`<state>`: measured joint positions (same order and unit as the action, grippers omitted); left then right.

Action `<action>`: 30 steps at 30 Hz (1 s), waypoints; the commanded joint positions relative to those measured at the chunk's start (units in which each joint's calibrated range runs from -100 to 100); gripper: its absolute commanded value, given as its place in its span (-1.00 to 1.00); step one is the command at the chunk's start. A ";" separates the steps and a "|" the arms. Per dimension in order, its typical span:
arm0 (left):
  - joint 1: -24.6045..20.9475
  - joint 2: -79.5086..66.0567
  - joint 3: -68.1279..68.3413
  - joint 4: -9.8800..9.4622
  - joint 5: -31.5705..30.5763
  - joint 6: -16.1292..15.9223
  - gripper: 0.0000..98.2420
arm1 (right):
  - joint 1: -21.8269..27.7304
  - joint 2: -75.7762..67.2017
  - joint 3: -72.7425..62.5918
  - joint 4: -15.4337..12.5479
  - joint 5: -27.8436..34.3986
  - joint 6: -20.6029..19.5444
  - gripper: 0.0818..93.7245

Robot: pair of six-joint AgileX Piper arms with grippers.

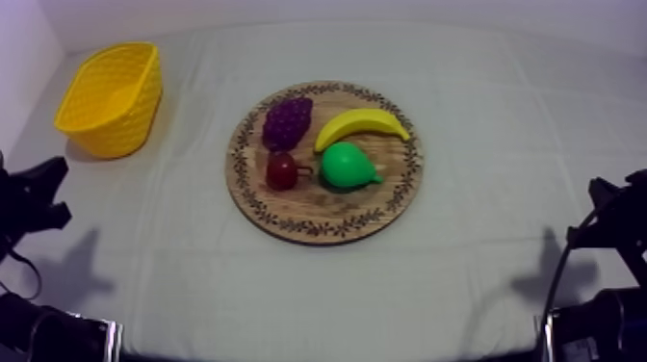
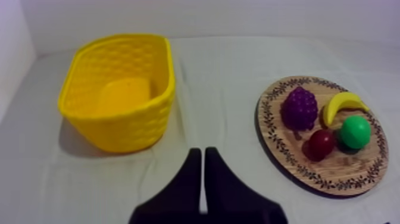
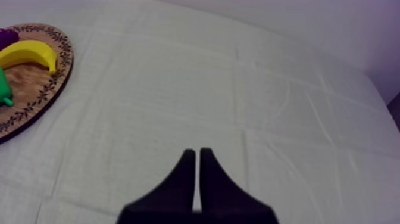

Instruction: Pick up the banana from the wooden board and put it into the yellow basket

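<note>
Raised above the left side of the table (image 1: 481,252), our left gripper (image 2: 201,154) is clenched on nothing, its two black fingers lying together as a narrow wedge. Ahead of it and to its left the yellow basket (image 1: 117,135) stands upright near the far left corner of the table, its open mouth facing up. The basket is well apart from the round wooden board (image 1: 318,210), which lies flat near the middle of the table. On the board's far left part sits the bunch of grapes (image 1: 287,122), with the small red fruit (image 1: 281,170) just in front of it. Just beside the small red fruit, to its right, lies the green pear (image 1: 345,166), its narrow end pointing right. The banana (image 1: 361,125) lies on the board behind the pear and right of the grapes, arched with both ends bending toward the near side. It is close to the pear, though we cannot tell whether they touch, and both grippers are well apart from it. At the table's right side our right gripper (image 3: 196,154) is likewise clenched on nothing, its fingers together in a wedge, with the board's right rim off to its left.
</note>
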<state>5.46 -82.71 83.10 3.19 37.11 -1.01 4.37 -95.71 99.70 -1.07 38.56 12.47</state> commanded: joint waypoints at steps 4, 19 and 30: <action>1.84 12.92 -20.09 -0.06 5.23 -2.08 -1.00 | -0.01 -0.04 -0.03 0.02 -0.02 0.01 -0.99; 12.07 45.11 -61.32 -4.51 20.14 -3.29 -1.00 | -0.01 -0.04 -0.03 0.02 -0.02 0.01 -0.99; 20.33 65.86 -78.76 -6.22 24.97 -5.72 -1.00 | -0.01 -0.04 -0.03 0.02 -0.02 0.01 -0.99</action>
<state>24.54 -21.44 7.72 -2.99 61.95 -6.41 4.37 -95.71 99.70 -1.07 38.58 12.47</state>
